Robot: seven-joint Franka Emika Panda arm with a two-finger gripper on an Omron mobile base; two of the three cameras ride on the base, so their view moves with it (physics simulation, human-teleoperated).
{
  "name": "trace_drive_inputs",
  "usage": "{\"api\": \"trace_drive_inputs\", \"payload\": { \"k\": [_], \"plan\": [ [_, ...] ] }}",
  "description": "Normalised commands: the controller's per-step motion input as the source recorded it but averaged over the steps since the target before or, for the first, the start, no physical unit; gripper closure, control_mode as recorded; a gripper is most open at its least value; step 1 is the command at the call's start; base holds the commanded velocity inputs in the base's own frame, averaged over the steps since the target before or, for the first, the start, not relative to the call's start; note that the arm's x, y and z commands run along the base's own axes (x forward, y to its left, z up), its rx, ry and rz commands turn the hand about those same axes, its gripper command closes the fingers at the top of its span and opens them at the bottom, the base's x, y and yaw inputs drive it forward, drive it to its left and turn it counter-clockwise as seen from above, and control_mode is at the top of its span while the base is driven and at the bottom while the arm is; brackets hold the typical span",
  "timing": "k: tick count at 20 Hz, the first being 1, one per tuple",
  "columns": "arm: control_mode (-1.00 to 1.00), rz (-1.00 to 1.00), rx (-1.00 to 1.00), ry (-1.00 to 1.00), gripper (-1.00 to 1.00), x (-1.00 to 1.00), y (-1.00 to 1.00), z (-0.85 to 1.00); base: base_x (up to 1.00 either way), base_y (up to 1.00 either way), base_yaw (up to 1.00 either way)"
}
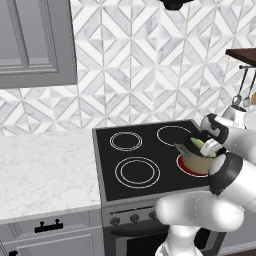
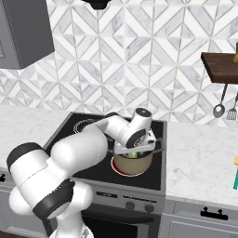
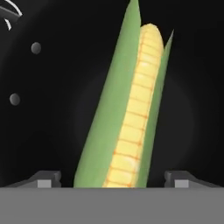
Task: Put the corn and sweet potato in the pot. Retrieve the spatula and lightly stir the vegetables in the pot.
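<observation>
Tool [image 3: 112, 179] open, both tips spread clear to either side of one corn [image 3: 129, 118], no contact visible. Corn directly ahead of the tool, green husk peeled around yellow kernels, lying inside the dark hollow of one tan pot [image 2: 133, 162]. Pot directly beneath the tool on the stove's [image 1: 145, 155] red-glowing burner. Three other burner rings to the tool's left. Farther right, two utensils [image 2: 219, 109] hung under a wooden shelf [image 2: 219, 66]. No legible writing anywhere.
</observation>
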Motion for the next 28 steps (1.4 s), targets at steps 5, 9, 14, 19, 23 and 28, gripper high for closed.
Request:
{"api": "trace_drive_inputs", "payload": {
  "k": [5,9,14,19,23,28],
  "plan": [
    [-1.0,0.0,-0.02,-0.04,-1.0,-0.12,0.05,0.25,0.0,0.0,0.0],
    [-1.0,0.0,-0.01,-0.05,-1.0,-0.11,0.01,0.39,0.0,0.0,0.0],
    [-1.0,-0.04,0.0,-0.02,-1.0,-0.36,0.0,0.28,0.0,0.0,0.0],
    [-1.0,-0.15,-0.01,0.0,-1.0,-0.76,-0.09,0.28,0.0,0.0,0.0],
    [-1.0,-0.2,-0.01,0.01,-1.0,-0.73,0.05,0.32,0.0,0.0,0.0],
    [-1.0,-0.26,0.0,-0.01,-1.0,-0.52,0.52,0.29,0.0,0.0,0.0]
  ]
}}
